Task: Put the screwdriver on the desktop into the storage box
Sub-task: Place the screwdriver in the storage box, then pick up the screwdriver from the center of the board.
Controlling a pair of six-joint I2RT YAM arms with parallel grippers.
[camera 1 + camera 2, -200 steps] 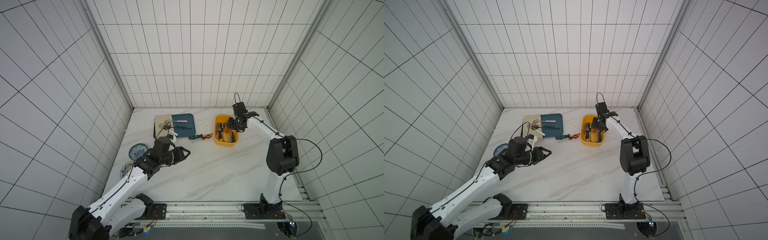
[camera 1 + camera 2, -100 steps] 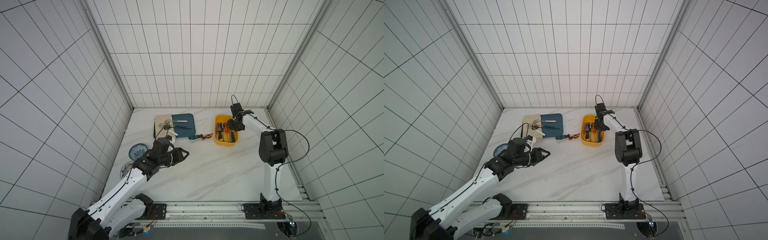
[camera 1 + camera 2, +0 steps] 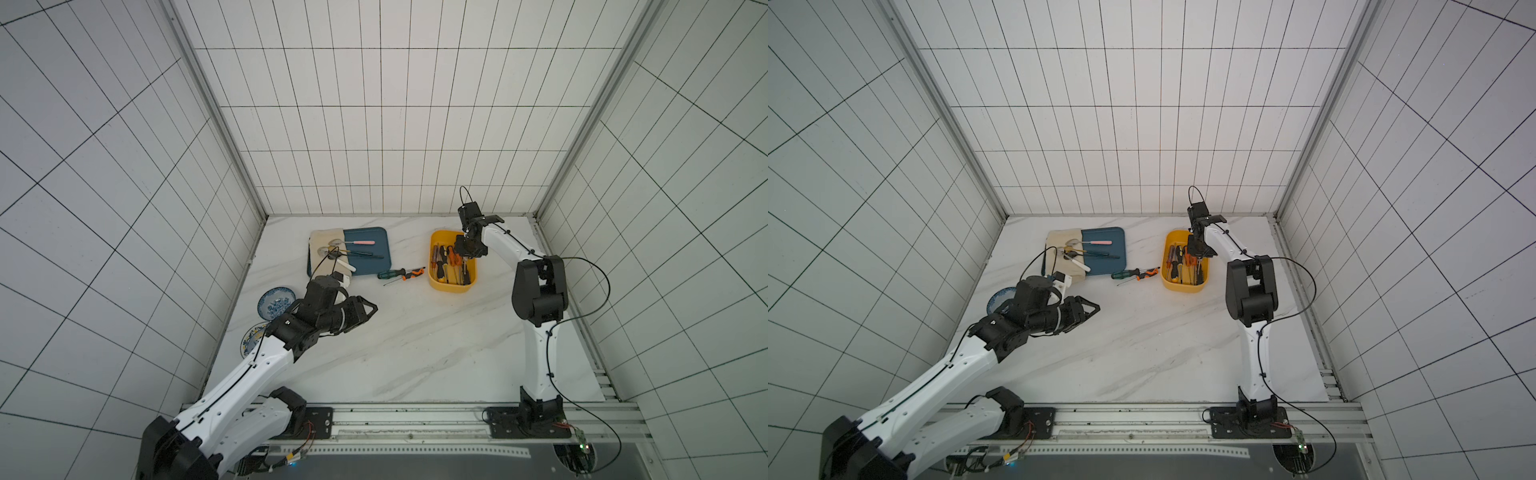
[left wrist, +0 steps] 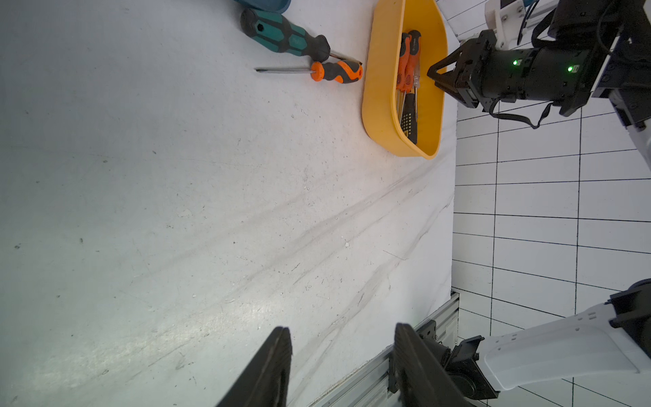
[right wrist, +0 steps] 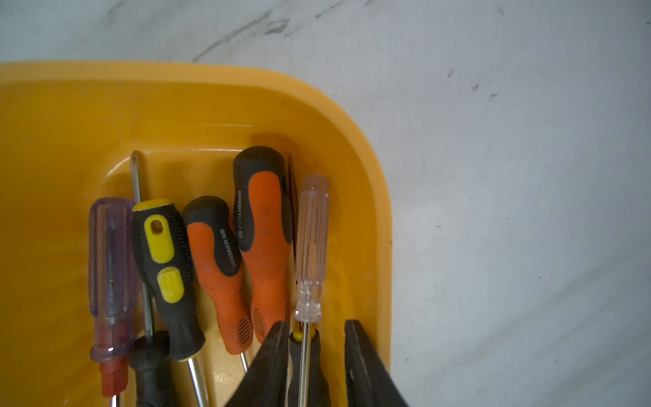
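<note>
"Right hand (image 5: 315, 322) first: how does it stand?"

"Spread a little. I hold it low inside the yellow-orange plastic storage box (image 5: 70, 105) with rounded corners. Its black fingers (image 5: 274, 352) are parted, and the thin steel shaft of a screwdriver with a clear handle (image 5: 311, 246) runs through the gap with neither finger pressing it. I pinch nothing."

"Where is that box?"

"Right of centre in both top views, on the white marble-look bench (image 3: 415, 353), with my right hand at its far end. Beside the clear one lie two orange-and-black handled screwdrivers (image 5: 264, 229), a yellow-and-black one (image 5: 162, 253) and a see-through purple one (image 5: 111, 253), all side by side."

"And what lies out on the bench?"

"Two tools: a big screwdriver with a green-and-black handle (image 3: 390, 273) and a smaller screwdriver with an orange-and-black handle (image 3: 413, 272). They lie close against each other just left of the box, between it and the flat dark blue tray (image 3: 376, 268)."

"Your left hand (image 3: 374, 309)?"

"Spread and empty. It hovers over bare bench left of centre, fingers (image 4: 278, 359) apart, well away from both loose screwdrivers."
</note>
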